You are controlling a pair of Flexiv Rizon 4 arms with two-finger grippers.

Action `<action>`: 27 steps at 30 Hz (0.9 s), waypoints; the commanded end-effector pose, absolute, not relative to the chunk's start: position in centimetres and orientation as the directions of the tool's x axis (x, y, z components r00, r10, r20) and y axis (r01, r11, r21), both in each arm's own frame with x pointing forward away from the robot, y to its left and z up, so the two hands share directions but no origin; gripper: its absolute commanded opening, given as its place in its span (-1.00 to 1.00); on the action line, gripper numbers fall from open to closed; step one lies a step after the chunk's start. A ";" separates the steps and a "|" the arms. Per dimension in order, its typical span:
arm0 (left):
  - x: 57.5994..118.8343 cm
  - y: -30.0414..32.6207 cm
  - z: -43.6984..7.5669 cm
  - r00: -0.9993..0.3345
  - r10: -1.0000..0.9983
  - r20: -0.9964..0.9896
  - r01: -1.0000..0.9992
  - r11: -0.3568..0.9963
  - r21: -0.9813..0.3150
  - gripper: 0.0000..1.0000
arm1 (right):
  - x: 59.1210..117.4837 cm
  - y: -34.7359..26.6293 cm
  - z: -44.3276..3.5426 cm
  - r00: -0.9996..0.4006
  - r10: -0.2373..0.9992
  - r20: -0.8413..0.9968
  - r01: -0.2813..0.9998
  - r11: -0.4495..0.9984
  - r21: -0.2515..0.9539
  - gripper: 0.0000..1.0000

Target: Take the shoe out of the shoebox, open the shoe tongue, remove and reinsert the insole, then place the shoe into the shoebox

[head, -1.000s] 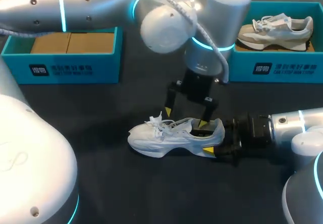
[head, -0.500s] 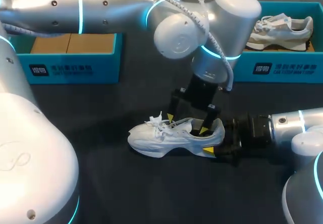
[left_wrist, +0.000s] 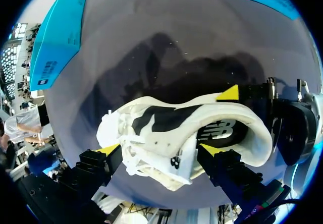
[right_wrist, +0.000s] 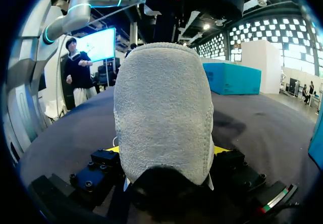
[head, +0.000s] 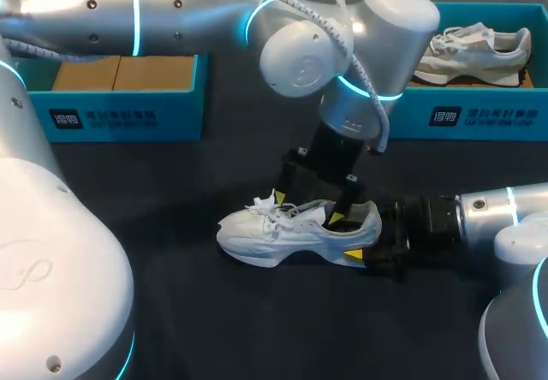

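A white shoe (head: 282,233) lies on its side-sole on the dark table, toe to the left. My right gripper (head: 364,236) is shut on its heel; in the right wrist view the grey heel (right_wrist: 164,113) fills the space between both fingers of this gripper (right_wrist: 167,149). My left gripper (head: 308,207) hangs open over the shoe's mouth, with one fingertip (head: 336,217) inside the opening and the other on the far side by the laces. From the left wrist, the tongue (left_wrist: 174,158) and laces lie between the spread fingers of the left gripper (left_wrist: 159,149).
A teal shoebox (head: 479,115) at the back right holds a beige shoe (head: 467,50). Another teal box (head: 111,116) with brown cardboard inside stands at the back left. Bare dark table lies in front of the white shoe.
My left arm's upper joints swung to the right, and its gripper came down a little toward the shoe's opening and tilted. The shoe and my right gripper kept still.
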State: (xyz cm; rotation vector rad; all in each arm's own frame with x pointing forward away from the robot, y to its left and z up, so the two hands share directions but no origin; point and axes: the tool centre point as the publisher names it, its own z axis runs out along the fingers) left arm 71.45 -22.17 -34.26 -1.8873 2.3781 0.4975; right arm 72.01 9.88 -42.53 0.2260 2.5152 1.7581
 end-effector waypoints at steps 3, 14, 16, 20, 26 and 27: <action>71.7 -21.1 -34.0 -0.217 -0.950 -0.227 -0.963 0.169 0.212 1.00 | 72.0 9.9 -42.6 -0.987 0.159 0.030 0.083 0.339 0.937 -1.00; 72.0 -19.4 -32.7 -0.182 -0.965 -0.189 -0.969 0.144 0.201 0.30 | 72.0 9.9 -42.6 -0.987 0.159 0.030 0.083 0.339 0.937 -1.00; 72.0 -19.3 -32.7 -0.180 -0.966 -0.184 -0.969 0.142 0.202 0.16 | 72.0 9.9 -42.6 -0.987 0.159 0.030 0.083 0.339 0.937 -1.00; 71.9 -18.8 -32.3 -0.176 -0.971 -0.162 -0.971 0.144 0.192 0.21 | 72.0 9.9 -42.6 -0.987 0.159 0.030 0.083 0.339 0.937 -1.00; 72.1 -18.2 -31.7 -0.169 -0.980 -0.104 -0.972 0.148 0.184 -0.02 | 72.0 9.9 -42.6 -0.987 0.159 0.030 0.083 0.339 0.937 -1.00; 72.2 -18.1 -31.6 -0.167 -0.981 -0.095 -0.972 0.147 0.183 -0.09 | 72.0 9.9 -42.6 -0.987 0.159 0.030 0.083 0.339 0.937 -1.00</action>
